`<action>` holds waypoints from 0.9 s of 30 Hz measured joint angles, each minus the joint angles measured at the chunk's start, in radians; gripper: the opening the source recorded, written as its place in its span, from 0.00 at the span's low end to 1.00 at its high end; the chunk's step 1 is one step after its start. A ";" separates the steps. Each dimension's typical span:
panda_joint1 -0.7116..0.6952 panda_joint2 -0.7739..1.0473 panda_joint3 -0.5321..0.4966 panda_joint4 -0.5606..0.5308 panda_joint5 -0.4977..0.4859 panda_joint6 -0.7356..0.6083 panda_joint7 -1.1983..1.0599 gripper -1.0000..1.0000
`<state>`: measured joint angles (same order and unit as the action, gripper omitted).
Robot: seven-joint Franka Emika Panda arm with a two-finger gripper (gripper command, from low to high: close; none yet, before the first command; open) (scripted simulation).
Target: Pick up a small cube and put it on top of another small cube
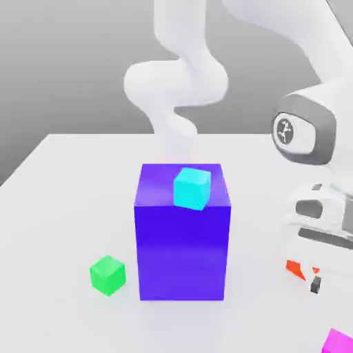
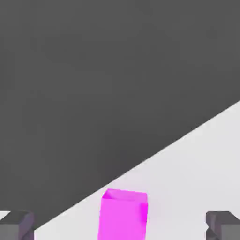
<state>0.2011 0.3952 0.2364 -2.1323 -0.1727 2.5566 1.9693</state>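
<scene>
gripper: spread wide, nothing between the dark grey fingertips; in the hand view one tip sits at each lower corner with the pink cube in the gap, not touched
arm: white Franka arm, rises at 12 o'clock behind the big block, loops over and comes down at 3 o'clock of the exterior view; hand hangs low over the table near the right edge
small cube: small glossy magenta-pink cube, on the table at about 5 o'clock from the big block, cut by the lower right corner of the exterior view; below the hand, apart from it; same cube in the hand view, resting near the table's edge
big block: tall glossy blue-purple block, middle of the table, upright
cyan cube: small cyan cube, sits on top of the big block, toward its front right
green cube: small green cube, on the table at 8 o'clock from the big block, near but not touching
orange cube: small orange-red cube, at 3 o'clock from the big block, partly hidden under the hand
table: flat white table, grey backdrop behind
</scene>
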 joint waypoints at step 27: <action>-0.200 -0.223 -0.120 -0.243 0.071 0.031 -0.250 0.00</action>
<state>0.0011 0.1717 0.1168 -2.3756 -0.1014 2.5879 1.7192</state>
